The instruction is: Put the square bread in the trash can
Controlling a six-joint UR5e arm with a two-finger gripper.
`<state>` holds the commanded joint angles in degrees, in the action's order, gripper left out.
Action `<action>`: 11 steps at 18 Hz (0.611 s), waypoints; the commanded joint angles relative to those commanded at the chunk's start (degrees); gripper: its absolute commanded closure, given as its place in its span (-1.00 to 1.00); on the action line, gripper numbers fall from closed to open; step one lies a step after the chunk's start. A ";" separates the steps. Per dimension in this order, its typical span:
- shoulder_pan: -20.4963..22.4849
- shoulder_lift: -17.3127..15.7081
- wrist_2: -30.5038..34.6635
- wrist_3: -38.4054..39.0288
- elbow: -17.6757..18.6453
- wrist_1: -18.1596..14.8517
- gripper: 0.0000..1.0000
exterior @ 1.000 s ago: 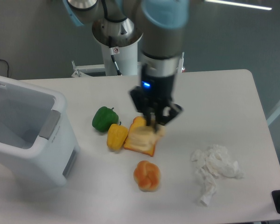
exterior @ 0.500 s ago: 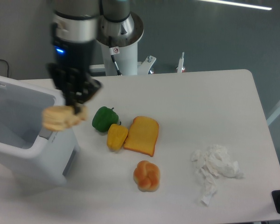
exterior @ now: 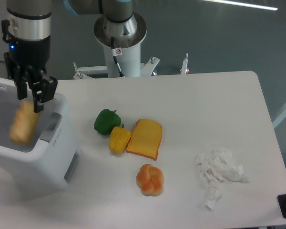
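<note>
The table point(exterior: 219, 95) bears the trash can point(exterior: 47, 157) at its left edge. Above the can's open top hangs the gripper point(exterior: 30, 98), fingers spread apart and holding nothing. Below it the square bread point(exterior: 24, 125) shows as a pale, motion-blurred shape inside the can's mouth, apparently clear of the fingers. A crumpled tissue point(exterior: 220, 174), toast slice point(exterior: 145, 138), round bun point(exterior: 150, 179), green pepper point(exterior: 107, 121) and yellow pepper point(exterior: 119, 139) lie on the tabletop.
</note>
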<state>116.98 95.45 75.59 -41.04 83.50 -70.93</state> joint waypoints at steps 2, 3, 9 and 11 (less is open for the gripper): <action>-0.09 0.44 -0.09 0.70 -0.09 0.09 -1.00; -0.09 0.53 -0.09 1.23 -0.17 0.09 -1.00; 6.56 0.18 -5.62 1.32 -0.88 0.44 -1.00; 10.09 0.00 -8.07 1.40 -1.05 1.49 -1.00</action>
<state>127.07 95.45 67.51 -39.64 82.44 -69.44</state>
